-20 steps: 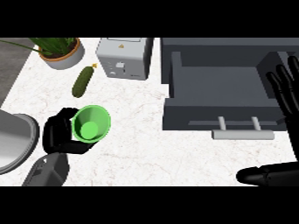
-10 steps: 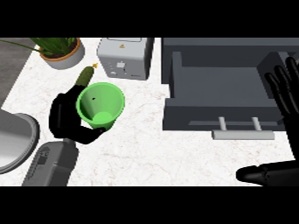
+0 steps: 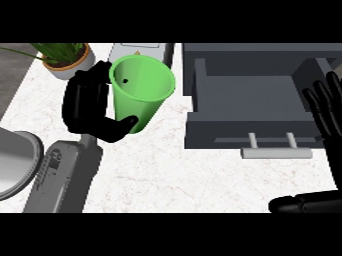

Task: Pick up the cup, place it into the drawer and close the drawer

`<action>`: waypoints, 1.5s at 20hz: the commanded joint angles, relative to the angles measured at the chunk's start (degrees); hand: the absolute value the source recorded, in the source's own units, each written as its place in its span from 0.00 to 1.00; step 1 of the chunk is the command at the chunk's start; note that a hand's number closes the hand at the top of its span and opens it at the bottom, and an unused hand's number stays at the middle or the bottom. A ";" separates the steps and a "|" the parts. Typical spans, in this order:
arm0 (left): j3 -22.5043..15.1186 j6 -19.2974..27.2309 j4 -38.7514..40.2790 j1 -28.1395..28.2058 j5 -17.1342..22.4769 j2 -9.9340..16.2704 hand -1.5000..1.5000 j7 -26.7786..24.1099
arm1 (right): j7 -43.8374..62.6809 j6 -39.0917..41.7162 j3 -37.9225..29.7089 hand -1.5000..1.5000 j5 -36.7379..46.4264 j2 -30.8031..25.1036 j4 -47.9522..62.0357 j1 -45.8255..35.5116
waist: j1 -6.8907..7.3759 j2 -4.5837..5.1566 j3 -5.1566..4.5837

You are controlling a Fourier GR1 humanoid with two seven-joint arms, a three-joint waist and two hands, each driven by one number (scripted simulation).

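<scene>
Cup (image 3: 141,90): green, open mouth tilted toward my head, held above the counter (image 3: 174,170) in my left robot hand (image 3: 93,107), fingers and thumb curled round its side. Drawer (image 3: 259,107): grey, pulled open, nothing visible inside, bar handle facing me, to the cup's right and apart from it. Pickup done; placing and closing remain. My right robot hand (image 3: 340,117): fingers straight, holding nothing, resting at the right edge. Counter: white marble, bearing a potted plant (image 3: 62,57) and a toaster (image 3: 141,50) behind the cup.
</scene>
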 commanded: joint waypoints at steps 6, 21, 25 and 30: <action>-0.87 8.03 4.55 -14.88 -5.32 -0.93 1.00 7.46 | -1.54 0.23 0.21 0.00 0.11 1.02 -0.92 2.74 | -0.35 0.10 -0.01; -4.67 16.53 26.60 -34.94 -2.44 -0.95 1.00 8.15 | 0.18 1.07 -1.96 0.00 -1.81 -1.02 1.48 -1.24 | -0.88 0.26 -0.01; -6.76 17.74 36.31 -37.83 1.90 -0.95 1.00 1.57 | -0.84 0.75 -1.24 0.00 -0.52 -0.72 4.75 -4.00 | -1.59 0.54 -0.01; -10.31 21.67 43.48 -41.68 5.27 -0.95 1.00 -1.27 | -0.36 -0.47 0.20 0.00 0.83 0.59 1.31 -1.58 | -2.11 0.51 0.00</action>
